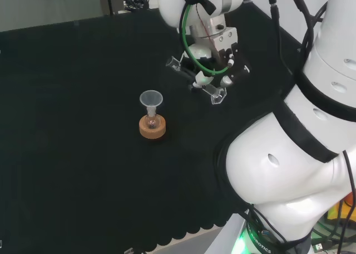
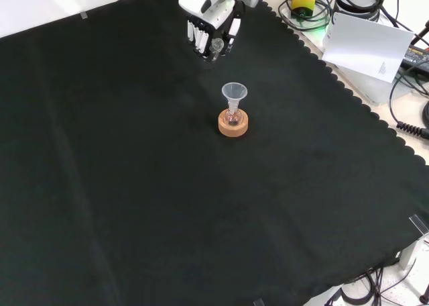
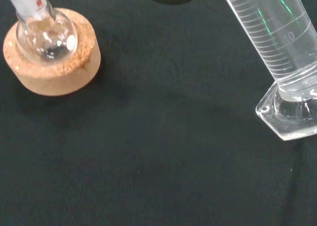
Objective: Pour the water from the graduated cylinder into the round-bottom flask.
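Black scallop-edged cloth (image 2: 134, 185) over the bench, white paper sheet (image 2: 365, 47) and cables (image 2: 409, 111) beside it.

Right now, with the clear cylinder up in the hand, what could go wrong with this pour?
1. The clear graduated cylinder in the black and white hand is already tilted and away from the clear plastic funnel, so water might spill on the black cloth.
2. A bump could tip the funnel or the small round-bottom flask off its cork ring.
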